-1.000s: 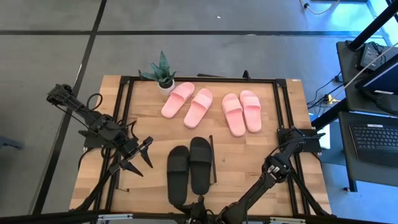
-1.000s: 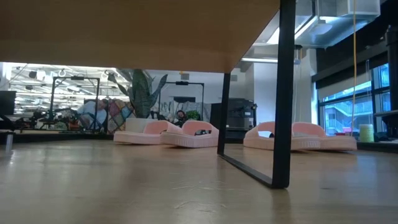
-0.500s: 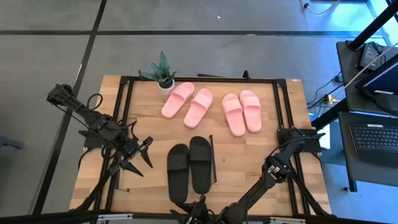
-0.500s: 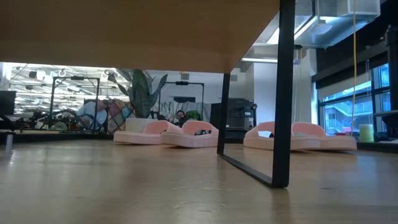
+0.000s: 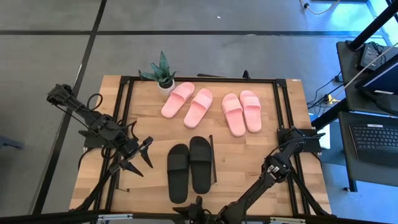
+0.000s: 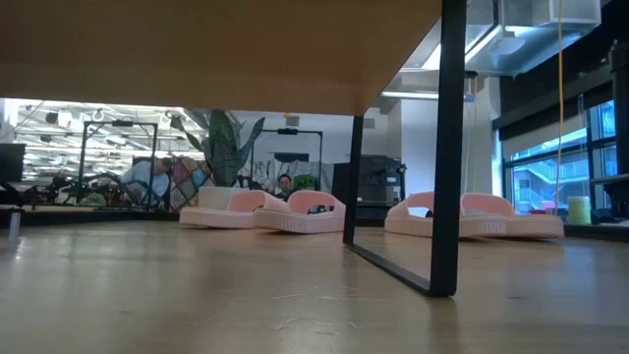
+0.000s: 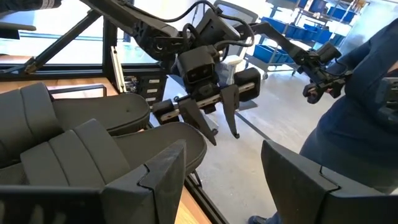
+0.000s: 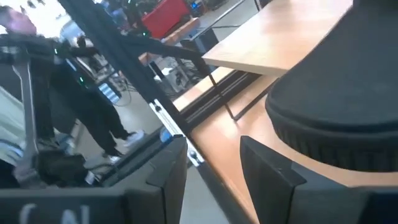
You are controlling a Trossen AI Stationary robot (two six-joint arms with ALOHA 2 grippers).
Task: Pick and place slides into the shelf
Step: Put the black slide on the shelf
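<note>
**High view, 12 o'clock at the table's far edge.** At the 6 o'clock edge of the table [image 5: 261,163] the right gripper [image 5: 198,206] is seen just short of the heels of the black slides [image 5: 200,165]. Its fingers [image 8: 264,171] are spread apart and nothing is held between them.

The black pair is matte, open-toed and wide-strapped. It is laid side by side, toes toward 12 o'clock, near the table's middle. It appears to rest on the top board of the shelf [image 6: 197,49], whose thin black end frame [image 5: 212,160] is seen just at 3 o'clock of the pair. From the low view only the board's underside and the frame are shown.

At 9 o'clock of the black pair, well apart from it, the left gripper [image 5: 144,157] is held with its fingers [image 7: 163,180] parted and empty.

Toward 12 o'clock two pale pink pairs are set on the bare tabletop, one [image 5: 178,99] angled at 11 o'clock and the other [image 5: 251,111] at 1 o'clock. A small potted plant [image 5: 161,73] stands at the far edge just beside the 11 o'clock pair. No object is placed between the grippers and the slides.

Off the table at 3 o'clock a laptop [image 5: 376,140] is seen. A person's dark blue sleeve [image 7: 367,93] is seen in the left wrist view.
</note>
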